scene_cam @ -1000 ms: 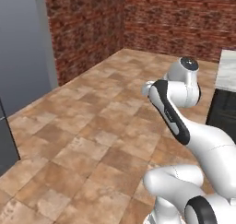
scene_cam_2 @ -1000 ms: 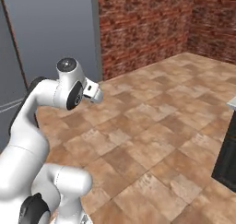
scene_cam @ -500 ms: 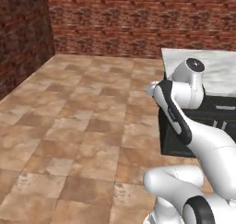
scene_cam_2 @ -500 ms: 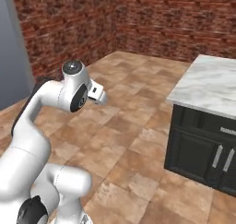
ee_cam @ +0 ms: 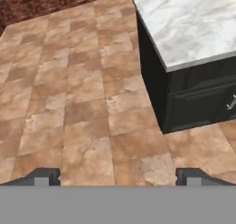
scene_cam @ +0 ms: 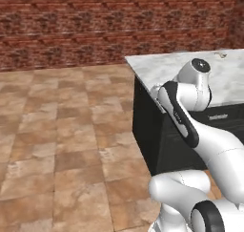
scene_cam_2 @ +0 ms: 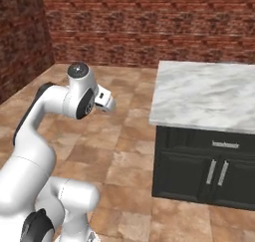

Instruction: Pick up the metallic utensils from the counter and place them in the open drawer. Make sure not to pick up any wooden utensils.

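The counter [scene_cam_2: 209,94], a white marble slab with grey veins, sits on black cabinets [scene_cam_2: 204,169] over a brown tiled floor [scene_cam_2: 129,151], with a red brick wall [scene_cam_2: 149,24] behind it. In the right base view the slab's near left corner juts toward the arm, and its long front edge runs off to the right above a drawer front [scene_cam_2: 226,144] with a small pale handle and two cabinet doors with upright silver handles. That drawer front looks flush with the cabinet; whether any drawer is open cannot be told from here. In the left base view, a small pale object [scene_cam: 220,55] lies near the counter's far right edge, too small to tell whether it is the knife or the spoon. The arm is folded up close to the base, with its wrist held beside the counter's near corner, apart from the slab. In the hand view the gripper [ee_cam: 117,177] looks down at bare floor tiles just off the counter's corner; its two dark fingertips [ee_cam: 44,176] stand far apart at the bottom edge, spread wide, with nothing between them
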